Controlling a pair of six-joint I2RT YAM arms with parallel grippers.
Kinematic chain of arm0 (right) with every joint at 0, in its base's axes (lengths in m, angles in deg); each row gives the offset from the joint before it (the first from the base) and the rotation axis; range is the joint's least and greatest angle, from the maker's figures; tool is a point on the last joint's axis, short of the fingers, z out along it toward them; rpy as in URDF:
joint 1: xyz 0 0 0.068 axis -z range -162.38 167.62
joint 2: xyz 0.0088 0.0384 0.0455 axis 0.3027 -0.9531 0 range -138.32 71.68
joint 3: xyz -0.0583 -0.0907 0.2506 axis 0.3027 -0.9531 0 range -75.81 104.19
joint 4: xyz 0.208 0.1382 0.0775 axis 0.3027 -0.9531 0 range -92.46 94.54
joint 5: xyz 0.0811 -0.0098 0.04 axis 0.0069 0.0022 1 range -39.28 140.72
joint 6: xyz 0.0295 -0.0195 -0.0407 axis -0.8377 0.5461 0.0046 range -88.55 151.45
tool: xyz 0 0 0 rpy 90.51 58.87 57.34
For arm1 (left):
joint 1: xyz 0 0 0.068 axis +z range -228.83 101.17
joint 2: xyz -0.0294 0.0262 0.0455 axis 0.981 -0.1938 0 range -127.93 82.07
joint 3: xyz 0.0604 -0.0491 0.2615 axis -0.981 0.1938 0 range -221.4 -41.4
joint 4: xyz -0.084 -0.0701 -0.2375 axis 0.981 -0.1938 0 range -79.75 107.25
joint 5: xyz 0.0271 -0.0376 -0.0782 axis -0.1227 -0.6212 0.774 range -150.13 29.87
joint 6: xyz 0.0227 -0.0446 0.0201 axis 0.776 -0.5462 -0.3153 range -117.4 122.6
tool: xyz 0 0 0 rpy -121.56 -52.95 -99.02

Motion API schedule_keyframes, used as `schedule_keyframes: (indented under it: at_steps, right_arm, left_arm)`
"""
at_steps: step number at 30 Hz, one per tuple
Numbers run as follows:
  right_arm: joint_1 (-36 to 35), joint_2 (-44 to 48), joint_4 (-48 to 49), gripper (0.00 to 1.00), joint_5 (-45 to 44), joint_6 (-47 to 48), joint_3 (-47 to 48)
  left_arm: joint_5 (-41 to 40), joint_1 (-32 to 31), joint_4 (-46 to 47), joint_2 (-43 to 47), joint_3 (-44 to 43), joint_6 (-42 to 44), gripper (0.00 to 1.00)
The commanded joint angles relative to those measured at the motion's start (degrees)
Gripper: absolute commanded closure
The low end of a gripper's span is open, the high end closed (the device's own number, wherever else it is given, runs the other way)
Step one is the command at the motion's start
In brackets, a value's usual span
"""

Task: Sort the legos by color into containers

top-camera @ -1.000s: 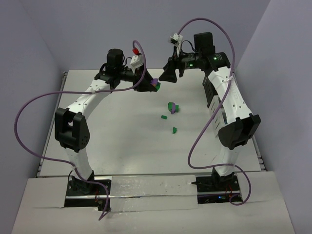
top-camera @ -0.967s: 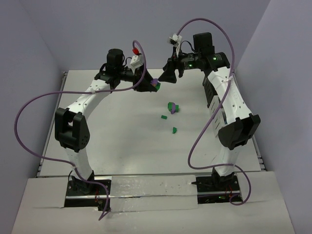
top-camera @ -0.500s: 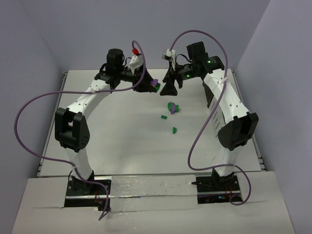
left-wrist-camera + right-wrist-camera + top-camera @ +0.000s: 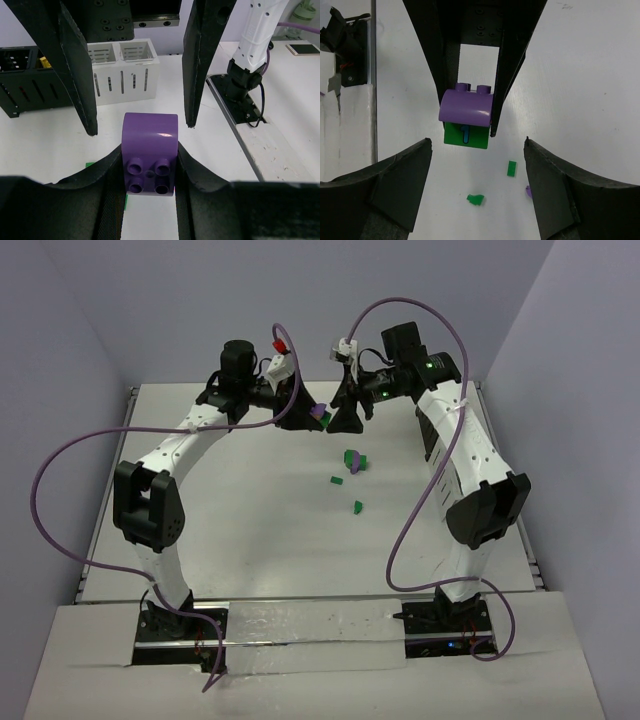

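You see a purple lego (image 4: 150, 150) with a rounded, glossy back and four round sockets on its near face, at the centre of the left wrist view. In the right wrist view it shows two studs on top, with a green block (image 4: 465, 136) stuck to its underside, marked with a blue figure.

Your left claw (image 4: 308, 416) is closed narrowly on the purple lego, one pad on each flat side, holding it above the surface (image 4: 250, 510) at upper centre of the top view. Your right claw (image 4: 345, 418) faces it with jaws wide, a finger on either side of the piece and neither touching.

The white containers (image 4: 125, 70) and their black slatted section (image 4: 30, 75) sit at upper left of the left wrist view. Loose green pieces (image 4: 352, 459) lie just below the claws.
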State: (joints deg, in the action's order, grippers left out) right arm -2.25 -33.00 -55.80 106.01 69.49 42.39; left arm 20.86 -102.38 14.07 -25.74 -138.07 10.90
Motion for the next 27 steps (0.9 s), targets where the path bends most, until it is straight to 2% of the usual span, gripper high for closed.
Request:
schedule_keyframes:
  at_steps: [1,5,10,14,18,21,22,24,27]
  right_arm:
    - [-0.9,0.6,0.1,0.24,1.0,0.2,2.5]
    - [-1.2,0.3,0.4,0.36,0.8,-0.5,2.7]
    - [-1.6,0.2,0.8,0.47,0.7,-1.3,2.7]
    - [-1.9,0.1,0.8,0.5,0.5,-1.6,2.7]
    - [-2.3,-0.2,0.3,0.63,0.0,-1.6,3.2]
    - [-2.4,-1.1,-0.7,0.76,-0.2,-1.6,4.4]
    - [-2.4,-1.3,-1.4,0.85,-0.4,-1.6,4.8]
    - [-2.4,-1.4,-1.7,0.95,-0.8,-1.6,4.8]
    - [-2.4,-0.3,-0.7,1.0,-1.8,-1.6,2.9]
  left_arm:
    - [1.7,-0.4,2.0,-0.1,-0.7,0.1,0.91]
    - [1.5,-0.4,2.1,0.0,-0.7,0.0,0.91]
    - [0.9,-0.4,2.1,0.0,-0.5,0.0,0.91]
    - [0.4,-0.5,2.0,0.0,-0.5,0.0,0.9]
    - [0.0,-0.6,1.9,-0.2,-0.6,-0.5,0.88]
    - [-0.4,-0.6,2.1,-0.1,-0.5,-0.8,0.76]
    - [-0.4,-0.6,2.0,0.0,-0.3,-0.8,0.7]
    - [-0.4,-0.6,1.5,0.2,-0.3,-0.3,0.65]
    - [-0.3,-0.6,1.0,0.4,-0.1,0.0,0.58]
